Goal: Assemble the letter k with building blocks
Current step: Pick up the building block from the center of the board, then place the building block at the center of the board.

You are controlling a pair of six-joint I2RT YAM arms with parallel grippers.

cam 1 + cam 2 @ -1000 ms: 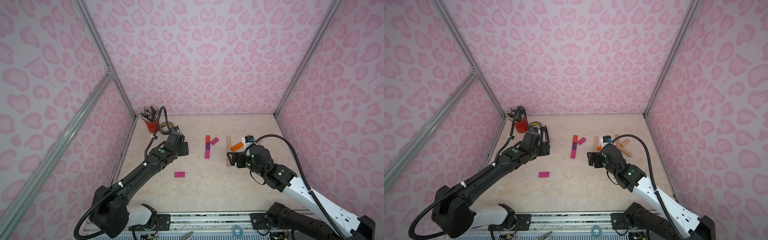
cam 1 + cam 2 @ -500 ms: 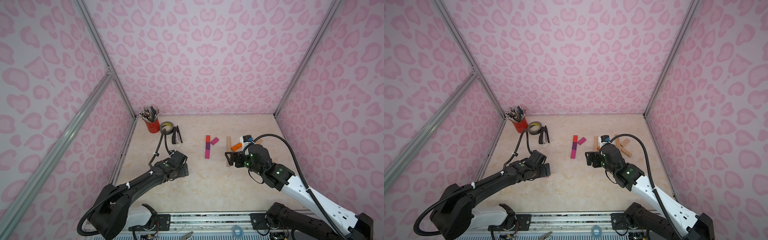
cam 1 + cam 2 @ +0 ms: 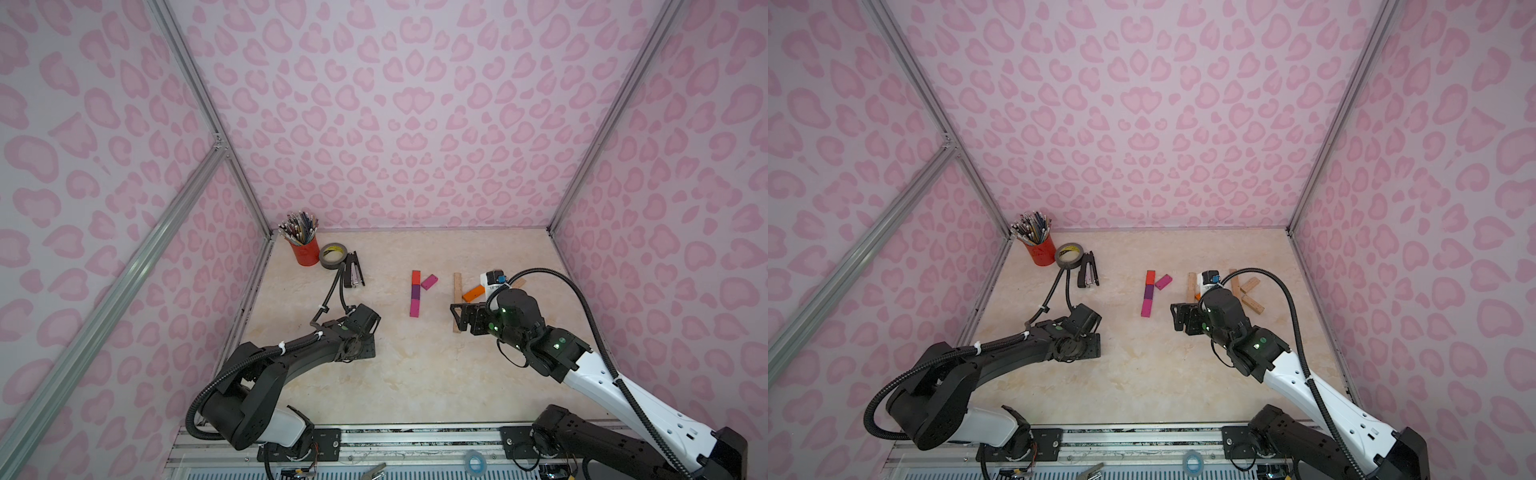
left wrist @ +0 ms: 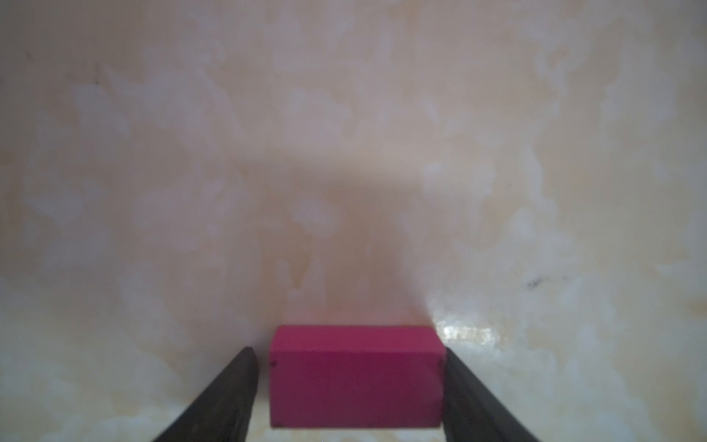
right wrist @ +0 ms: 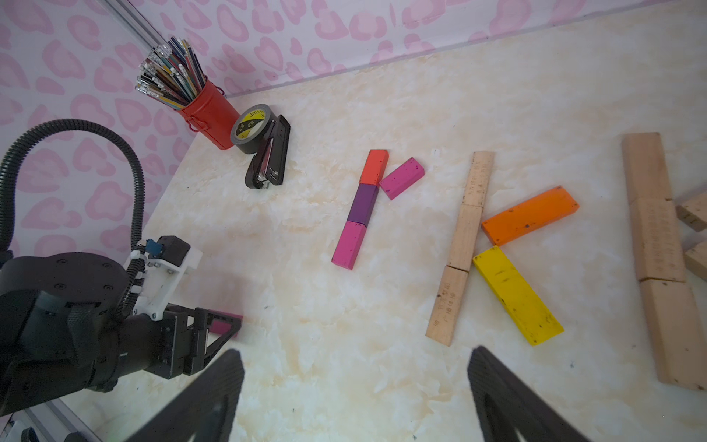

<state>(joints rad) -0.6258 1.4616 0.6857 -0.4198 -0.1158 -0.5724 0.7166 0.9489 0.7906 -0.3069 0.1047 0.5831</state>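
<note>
Right wrist: red cup (image 5: 214,114) of pens (image 5: 172,72), perhaps pencils (building blocks (image 5: 363,206) well apart).

Bright even light, soft shadows, left wrist view blurred, glare patch on table (image 4: 465,333), corners darkened.

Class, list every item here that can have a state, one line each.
Left tool: open, straddling the small magenta wooden block.
Right tool: open, empty.
Red metal pencil cup: upright, full of pencils.
Black stapler: lying down.
Red, purple and pink block row: flat, end to end.
</note>
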